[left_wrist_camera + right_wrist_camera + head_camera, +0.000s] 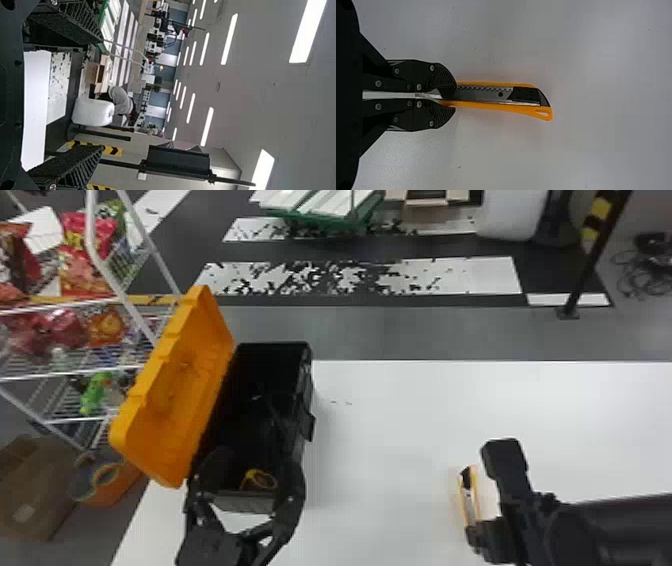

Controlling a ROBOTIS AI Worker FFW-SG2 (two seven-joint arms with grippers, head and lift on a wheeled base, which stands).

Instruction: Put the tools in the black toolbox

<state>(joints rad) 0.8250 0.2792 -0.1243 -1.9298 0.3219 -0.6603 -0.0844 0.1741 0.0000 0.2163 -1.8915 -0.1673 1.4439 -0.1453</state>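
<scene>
Across my white table (400, 440), the black toolbox (308, 390) stands open at left, its orange lid (175, 390) tilted leftward. My left gripper (255, 460) has its fingers apart at the box's near end; my right gripper (477, 535), near right, has its fingers clamped on the orange utility knife (469, 495). Inside the box's near end lies a yellow loop (261, 479).

A yellow-orange utility knife (484, 94) (black piece near its far end) between the claw's (475, 534) closed fingers.
</scene>
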